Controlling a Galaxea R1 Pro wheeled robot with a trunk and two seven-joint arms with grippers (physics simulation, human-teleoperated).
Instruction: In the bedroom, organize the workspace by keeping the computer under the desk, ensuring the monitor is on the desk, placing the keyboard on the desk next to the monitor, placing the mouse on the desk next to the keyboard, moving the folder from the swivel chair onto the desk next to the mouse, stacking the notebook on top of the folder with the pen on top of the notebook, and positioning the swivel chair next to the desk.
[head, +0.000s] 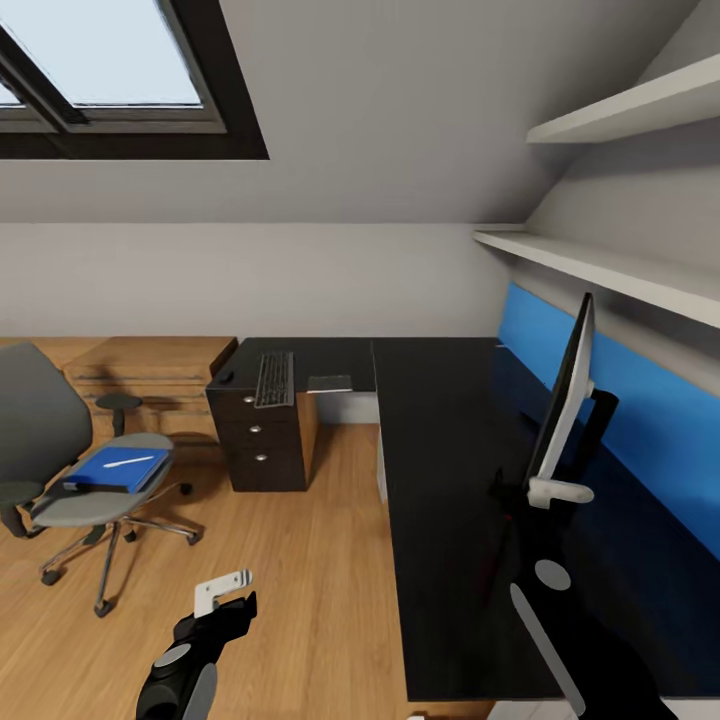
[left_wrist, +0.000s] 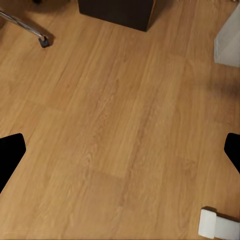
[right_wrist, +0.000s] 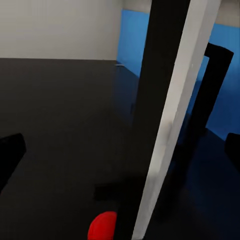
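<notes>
While the right end effector (head: 548, 490) is wide open around its lower edge, the thin monitor (head: 565, 400) stands edge-on.

Left gripper (head: 228, 590) lowered, jaws apart.

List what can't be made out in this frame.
- Monitor base: head view, hidden by the right arm.
- Notebook: head view, not separable from the folder under the pen.
- Mouse: head view, too small to confirm.
- Right gripper jaws: head view, unclear.
</notes>
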